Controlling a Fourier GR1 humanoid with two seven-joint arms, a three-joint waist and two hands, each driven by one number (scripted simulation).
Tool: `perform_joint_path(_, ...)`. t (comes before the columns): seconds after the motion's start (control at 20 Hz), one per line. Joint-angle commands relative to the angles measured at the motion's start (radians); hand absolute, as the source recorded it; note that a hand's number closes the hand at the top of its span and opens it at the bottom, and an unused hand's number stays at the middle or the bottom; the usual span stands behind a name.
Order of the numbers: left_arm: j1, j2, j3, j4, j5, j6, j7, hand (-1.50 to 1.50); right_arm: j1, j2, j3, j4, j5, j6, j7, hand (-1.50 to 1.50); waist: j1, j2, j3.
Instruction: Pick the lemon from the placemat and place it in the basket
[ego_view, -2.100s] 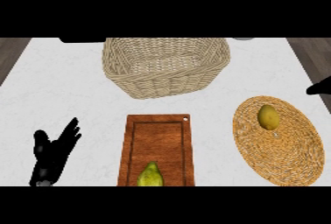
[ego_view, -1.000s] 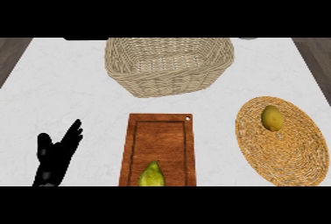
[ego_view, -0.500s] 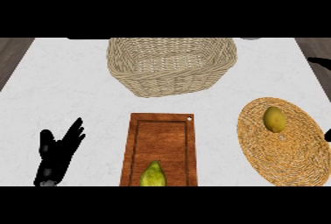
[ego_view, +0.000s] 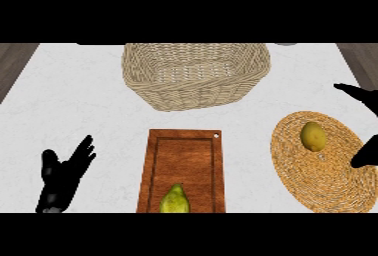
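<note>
Setting: a domestic kitchen worktop, seen from steeply above. The surface is a pale white marbled stone counter (ego_view: 81, 105) with faint grey veining, bordered at the upper left by dark brown wood-grain planking (ego_view: 13, 60). Items on the counter are household kitchen goods: a round-cornered woven wicker basket (ego_view: 193, 75) at the top centre, a rectangular reddish-brown wooden cutting board (ego_view: 183, 170) with a small hanging hole in one corner, and a round woven straw placemat (ego_view: 325, 170) at the right. Fruit lies on both the board and the mat. All furnishings are consistent with food preparation at home.
</note>
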Motion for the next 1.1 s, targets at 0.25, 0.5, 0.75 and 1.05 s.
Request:
perform_joint_path(0.25, 0.071, -0.006, 0.006, -0.002, -0.008, -0.026, 0.031, 0.00, 0.034, 0.100, 0.014, 0.069, 0.133, -0.097, -0.089, -1.50, 0.002, 0.006, -0.007)
perform_joint_path(0.5, 0.047, -0.021, 0.018, -0.003, -0.030, -0.017, 0.050, 0.00, 0.012, 0.127, 0.003, 0.117, 0.181, -0.075, -0.108, -1.50, 0.001, 0.006, -0.007)
perform_joint_path(0.75, 0.011, 0.001, 0.064, 0.038, -0.022, -0.045, 0.048, 0.00, 0.031, 0.199, 0.014, 0.170, 0.248, -0.169, -0.170, -1.50, -0.001, 0.006, -0.007)
perform_joint_path(1.05, 0.006, -0.038, 0.049, 0.024, -0.038, -0.041, 0.061, 0.00, -0.013, 0.217, 0.011, 0.306, 0.320, -0.195, -0.241, -1.50, 0.002, 0.007, -0.007)
